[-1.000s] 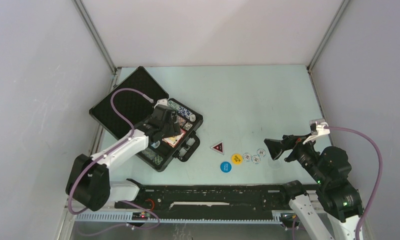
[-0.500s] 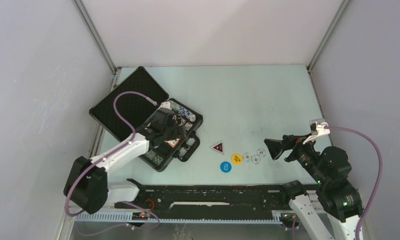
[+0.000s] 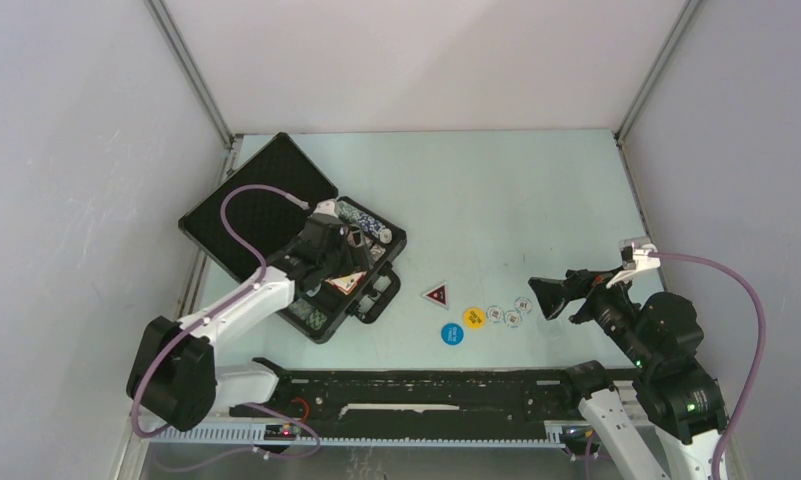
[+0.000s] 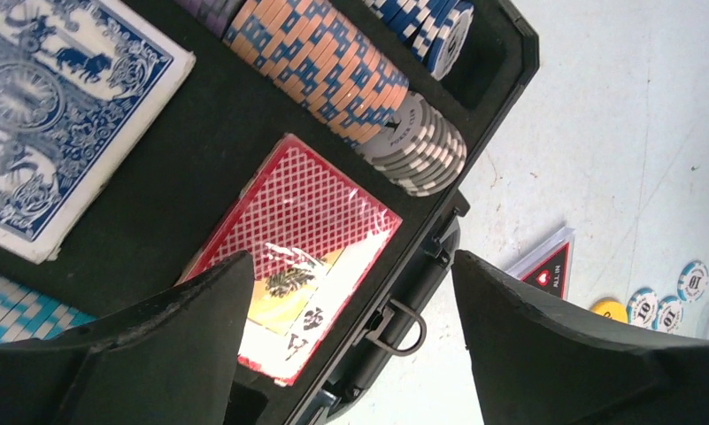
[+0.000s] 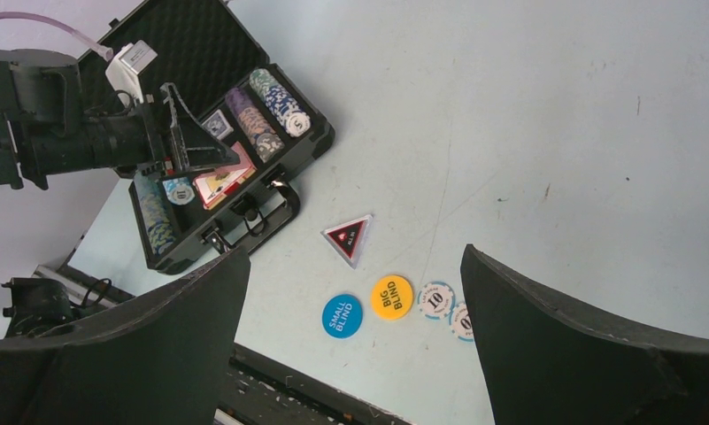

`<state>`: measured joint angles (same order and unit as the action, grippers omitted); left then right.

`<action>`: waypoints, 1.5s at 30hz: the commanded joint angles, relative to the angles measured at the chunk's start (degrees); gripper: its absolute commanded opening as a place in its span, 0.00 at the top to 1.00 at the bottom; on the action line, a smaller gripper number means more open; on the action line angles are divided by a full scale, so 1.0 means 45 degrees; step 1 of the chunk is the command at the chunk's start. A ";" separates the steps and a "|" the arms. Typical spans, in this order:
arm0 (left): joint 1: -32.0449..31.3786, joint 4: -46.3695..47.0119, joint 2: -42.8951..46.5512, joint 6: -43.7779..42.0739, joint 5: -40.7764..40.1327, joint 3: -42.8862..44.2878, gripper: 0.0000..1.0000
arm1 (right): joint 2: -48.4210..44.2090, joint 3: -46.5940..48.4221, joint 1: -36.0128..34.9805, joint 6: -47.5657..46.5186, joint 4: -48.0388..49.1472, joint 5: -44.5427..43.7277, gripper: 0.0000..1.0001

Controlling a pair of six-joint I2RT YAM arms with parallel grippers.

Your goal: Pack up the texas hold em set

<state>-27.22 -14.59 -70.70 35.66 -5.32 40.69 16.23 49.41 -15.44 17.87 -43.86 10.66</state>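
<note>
The black briefcase (image 3: 376, 300) lies open at the left, its foam lid (image 3: 256, 205) laid back. Inside are rows of poker chips (image 4: 333, 71), a blue deck (image 4: 58, 115) and a red deck (image 4: 297, 221) lying askew by the front wall. My left gripper (image 3: 341, 262) hovers open and empty over the red deck; in the left wrist view the gripper (image 4: 350, 292) has its jaws wide apart. On the table lie the triangular marker (image 3: 436, 295), a blue disc (image 3: 452, 333), a yellow disc (image 3: 473, 316) and three white chips (image 3: 513, 319). My right gripper (image 3: 551, 297) hangs open and empty just right of the chips.
The case handle (image 3: 381, 290) and its latch ring (image 4: 395, 323) face the marker. A black rail (image 3: 416, 390) runs along the table's near edge. Grey walls close in the left, right and back sides. The right wrist view shows the marker (image 5: 348, 237) and discs (image 5: 342, 315) between the fingers.
My left gripper has drawn back slightly over the case, and more of the red deck shows below it. The right arm has not moved.
</note>
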 commanded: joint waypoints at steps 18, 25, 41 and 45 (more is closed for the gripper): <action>0.0147 0.0167 -0.1800 0.0214 0.0916 0.0723 0.06 | 0.0008 -0.0071 -0.0063 -0.0103 0.0362 -0.0004 0.00; 0.0405 0.1380 -0.2043 0.1019 0.1013 -0.1521 0.05 | 0.0018 -0.0059 -0.0089 -0.0069 0.0356 -0.0030 0.00; 0.0785 0.0160 0.0779 -0.0003 0.1831 -0.1316 0.03 | 0.0209 -0.0061 -0.0104 -0.0054 0.0361 -0.0024 0.00; 0.0771 -0.0673 0.2071 -0.0814 0.2647 -0.0131 0.01 | 0.0241 -0.0061 -0.0094 -0.0072 0.0341 -0.0077 0.00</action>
<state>-24.01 -6.17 -66.08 37.12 2.20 34.59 16.51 49.41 -15.57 17.87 -43.88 10.63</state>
